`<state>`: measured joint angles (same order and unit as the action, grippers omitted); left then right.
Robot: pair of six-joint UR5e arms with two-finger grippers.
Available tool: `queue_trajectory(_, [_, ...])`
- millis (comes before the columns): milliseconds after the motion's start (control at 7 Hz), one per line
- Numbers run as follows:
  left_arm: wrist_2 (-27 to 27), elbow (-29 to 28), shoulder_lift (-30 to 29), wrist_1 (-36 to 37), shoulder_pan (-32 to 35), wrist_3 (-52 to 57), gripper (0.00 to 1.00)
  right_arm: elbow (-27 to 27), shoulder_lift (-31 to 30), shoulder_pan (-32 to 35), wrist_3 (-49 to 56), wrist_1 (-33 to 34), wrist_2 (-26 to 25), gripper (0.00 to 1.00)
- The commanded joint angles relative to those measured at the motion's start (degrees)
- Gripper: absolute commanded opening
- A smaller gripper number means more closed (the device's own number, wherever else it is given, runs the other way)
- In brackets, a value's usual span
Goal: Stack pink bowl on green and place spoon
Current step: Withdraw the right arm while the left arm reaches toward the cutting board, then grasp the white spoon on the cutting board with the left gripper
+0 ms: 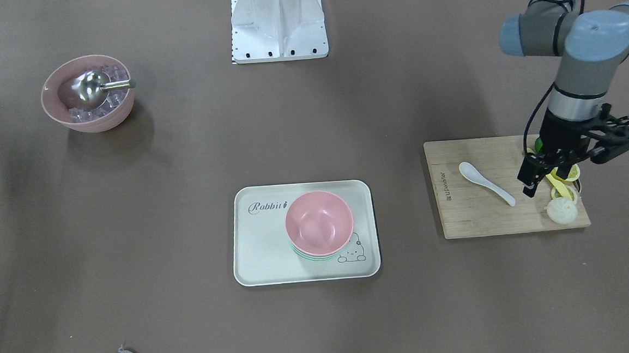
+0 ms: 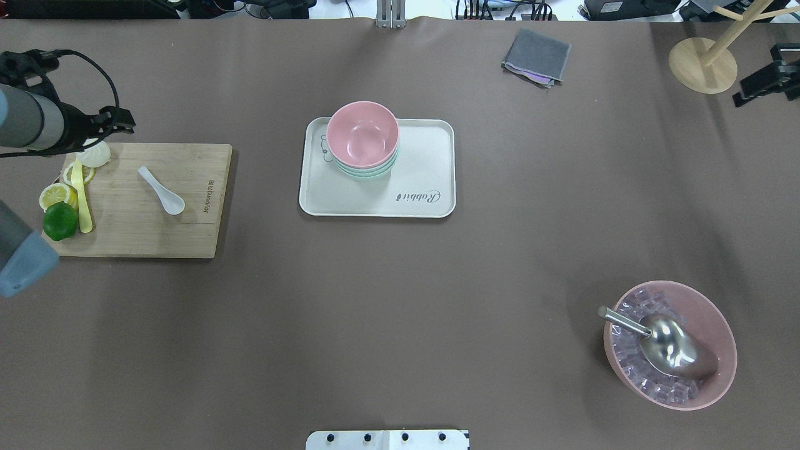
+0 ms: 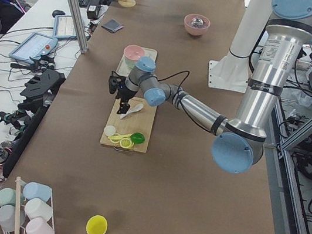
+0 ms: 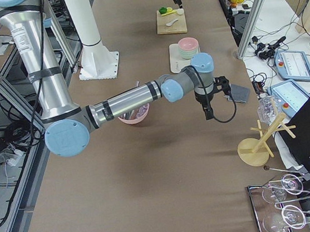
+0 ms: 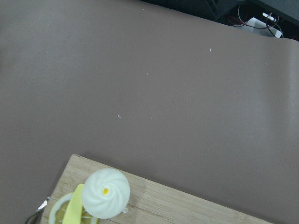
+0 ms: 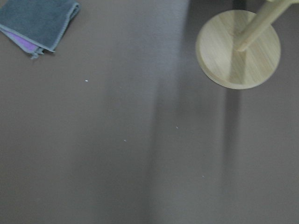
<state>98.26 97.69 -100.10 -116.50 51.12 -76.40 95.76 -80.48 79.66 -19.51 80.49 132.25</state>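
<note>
spoon [image 1: 485, 182] on board [image 1: 475, 222], bowls [image 1: 319, 222] on tray [image 1: 259, 246]

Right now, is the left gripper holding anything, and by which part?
Nothing: the white spoon lies free on the cutting board, beside the left gripper.

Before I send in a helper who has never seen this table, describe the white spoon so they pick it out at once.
Find the wooden cutting board at the robot's left end of the table. The spoon lies alone on its bare middle, apart from the lime, lemon slices and yellow utensil crowded at the outer edge. It is the only white, short-handled one.
</note>
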Motion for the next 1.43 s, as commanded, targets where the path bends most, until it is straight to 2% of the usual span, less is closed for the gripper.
queue_trajectory(0, [-6.7, -1.4, -0.4, 0.0, -7.8, -7.9, 0.97, -1.3, -6.9, 11.8, 2.0, 0.7, 8.2, 1.0])
queue_trajectory(143, [-9.2, -2.1, -0.5, 0.0, -9.2, -9.6, 0.97, -0.8, -8.7, 11.7, 8.0, 0.5, 1.4, 1.0])
queue_trajectory(286, [-10.1, -3.6, -0.9, -0.1, -9.6, -9.7, 0.97, -1.4, -8.9, 11.7, 12.0, 0.9, -0.7, 1.0])
queue_trajectory(429, [-10.4, -3.8, -1.0, -0.1, -9.7, -10.3, 0.93, -1.0, -9.7, 11.7, 12.0, 0.8, -0.4, 1.0])
queue_trajectory(571, [-12.0, -3.8, -1.0, -0.5, -9.7, -12.3, 0.72, -1.0, -9.6, 11.6, 12.0, 0.8, -0.4, 1.0])
queue_trajectory(714, [-12.1, -3.9, -1.0, -0.7, -9.7, -12.5, 0.28, -0.9, -9.4, 11.7, 12.0, 0.8, -0.3, 1.0])
queue_trajectory(857, [-12.0, -4.2, -1.0, -0.7, -9.7, -12.5, 0.14, -0.9, -9.6, 11.6, 12.0, 0.7, -0.3, 1.0])
queue_trajectory(1286, [-12.0, -4.3, -1.0, -0.7, -9.7, -12.5, 0.14, -0.8, -9.6, 11.6, 11.9, 0.7, -0.4, 1.0])
